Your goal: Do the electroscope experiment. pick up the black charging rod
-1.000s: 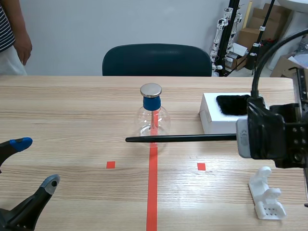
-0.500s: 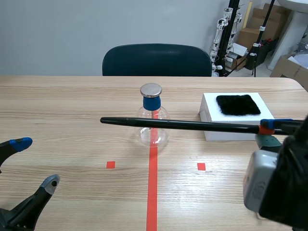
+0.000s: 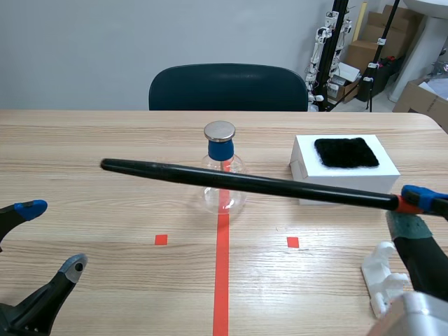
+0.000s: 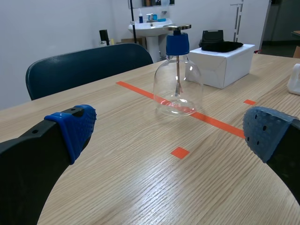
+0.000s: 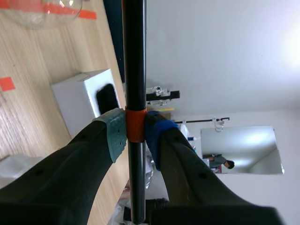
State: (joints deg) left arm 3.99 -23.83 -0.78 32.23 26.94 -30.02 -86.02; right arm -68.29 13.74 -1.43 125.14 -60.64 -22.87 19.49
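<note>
My right gripper is shut on the black charging rod at its orange band, low at the scene's right. The rod hangs above the table, slanting up and leftward in front of the glass electroscope flask, its tip past the flask. The flask has a blue collar and a metal disc on top, and stands on the red tape line. My left gripper is open near the table's front left, with nothing between its fingers; the flask stands ahead of it.
A white box with a black fur pad sits right of the flask. A white plastic rod stand lies at the front right. A dark chair stands behind the table.
The right arm has risen higher and nearer the camera, tilting the rod; its tip has swung left past the flask and upward. The person at the far left has gone from view. The left arm kept still.
</note>
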